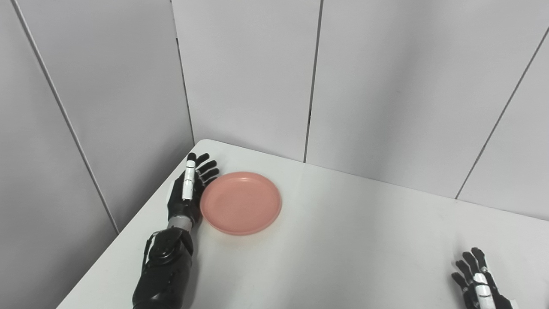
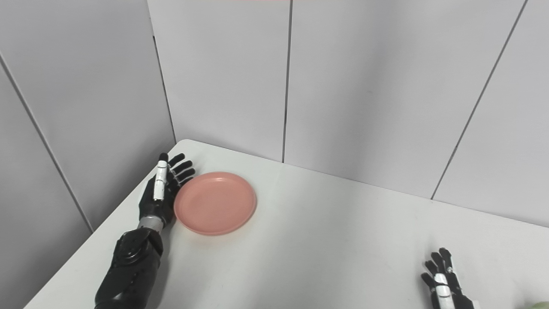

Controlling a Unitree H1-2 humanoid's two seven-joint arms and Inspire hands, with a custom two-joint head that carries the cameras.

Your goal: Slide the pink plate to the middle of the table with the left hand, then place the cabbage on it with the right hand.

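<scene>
A round, shallow pink plastic plate [image 1: 240,202] lies flat on the white table [image 1: 343,240], left of the frame's centre and near the table's far left corner. The black left hand [image 1: 188,189], with a white strip along its upper edge, stands on edge just beside the plate's left rim, palm turned toward the plate. Its fingers [image 1: 207,168] are stretched out and slightly fanned, holding nothing; the fingertips reach past the plate's upper left rim, and the palm appears to touch the rim, though contact cannot be told for sure. The dark forearm runs down to the lower left of the frame.

The black right hand [image 2: 444,281] sits at the lower right of the frame, well apart from the plate, partly cut off by the bottom edge. Its visible fingers point upward and are spread apart, with nothing in them.

A small pale green patch [image 2: 539,305] shows at the bottom right corner of the right eye view; too little is visible to tell whether it is the cabbage.

Grey wall panels [image 1: 386,86] stand behind the table.
</scene>
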